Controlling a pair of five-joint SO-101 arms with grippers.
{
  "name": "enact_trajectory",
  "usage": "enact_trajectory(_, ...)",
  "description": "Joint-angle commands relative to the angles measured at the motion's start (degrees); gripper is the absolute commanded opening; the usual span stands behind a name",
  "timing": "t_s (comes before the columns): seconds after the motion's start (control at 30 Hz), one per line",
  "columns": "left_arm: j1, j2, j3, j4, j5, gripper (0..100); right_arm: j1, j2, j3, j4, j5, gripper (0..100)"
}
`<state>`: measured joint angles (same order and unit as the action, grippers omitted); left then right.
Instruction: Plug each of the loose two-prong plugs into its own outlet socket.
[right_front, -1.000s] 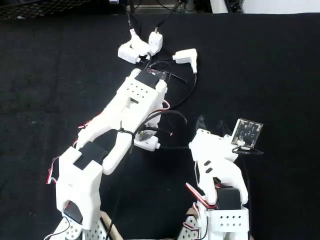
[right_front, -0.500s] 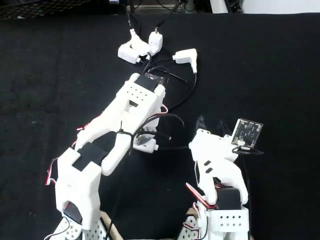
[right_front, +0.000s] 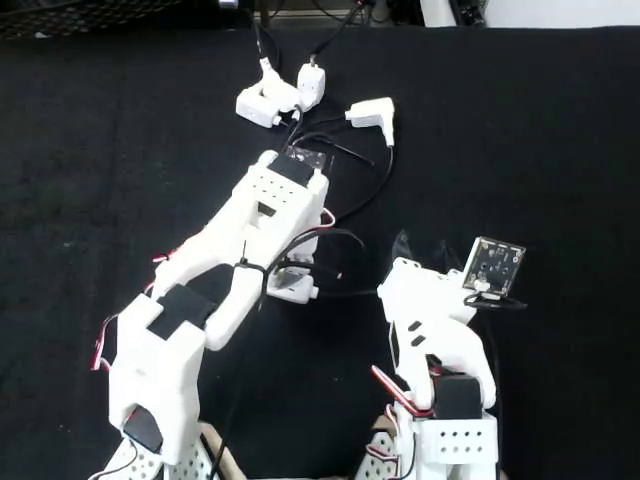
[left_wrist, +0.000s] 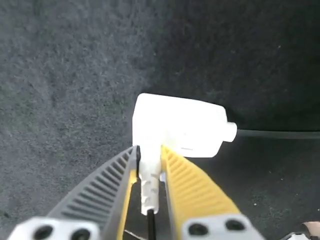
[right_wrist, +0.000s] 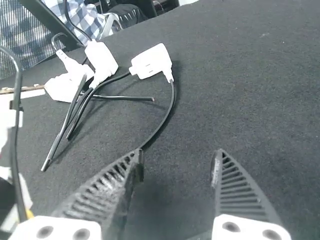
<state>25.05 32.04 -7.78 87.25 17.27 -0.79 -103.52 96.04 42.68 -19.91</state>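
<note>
Left wrist view shows a white outlet socket lying on the black worktop (left_wrist: 60, 65), with a black cord (left_wrist: 275, 133) leaving a small stub at one end of its body. The left hand (left_wrist: 148, 152) is closed on a plug's narrow ribbed neck: a grey finger (left_wrist: 107, 185) and a yellow finger (left_wrist: 192, 187) press against it from either side, and a thin dark lead runs back between them. Whether any prongs sit in a socket cannot be told. In the high view the left arm (right_front: 240, 250) stretches from the lower left of the frame toward the upper centre. Beside the arm's middle a white piece (right_front: 293, 286) lies on the worktop, with a cord running off to the right. At upper centre a white block (right_front: 258, 104) lies just beside a smaller plug (right_front: 310, 85), and an angled plug (right_front: 372, 112) lies to their right, apart from them; black cords loop from this group toward the left arm. The right arm (right_front: 440, 330) is folded at the lower right of the frame, well apart from the group. In the right wrist view the right hand (right_wrist: 178, 155) is open, its dark fingers spread wide over the worktop, with the angled plug (right_wrist: 151, 61), the smaller plug (right_wrist: 100, 57) and the block (right_wrist: 62, 86) farther off.
</note>
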Motion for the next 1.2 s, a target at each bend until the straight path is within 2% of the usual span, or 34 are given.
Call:
enact_trajectory(0.0,-0.66,3.16,0.31,-5.98,0.53,3,-0.7,-2.24,0.57,-0.09,0.44,22.7)
enact_trajectory(0.23,-0.22,7.38,-0.13,-9.58,0.18,3,-0.7,-2.24,0.57,-0.09,0.44,22.7)
enact_trajectory(0.5,-0.57,14.07,-10.15,-1.41,0.18,4,-0.7,-2.24,0.57,-0.09,0.44,22.7)
enact_trajectory(0.57,-0.66,15.56,-13.67,1.49,0.44,9,-0.7,-2.24,0.57,-0.09,0.44,22.7)
enact_trajectory(0.73,-0.66,16.44,-20.26,9.14,5.36,35,-0.7,-2.24,0.57,0.0,0.44,22.7)
enact_trajectory(0.93,-1.63,15.91,-26.68,12.75,3.08,36,-0.7,-2.24,0.57,0.18,2.29,23.0)
enact_trajectory(1.03,-4.35,14.68,-30.46,13.63,3.16,36,-0.79,-2.51,0.57,1.23,6.51,23.0)
enact_trajectory(1.17,-8.84,11.87,-32.04,13.54,3.08,36,-0.79,-2.51,0.57,1.41,7.03,23.0)
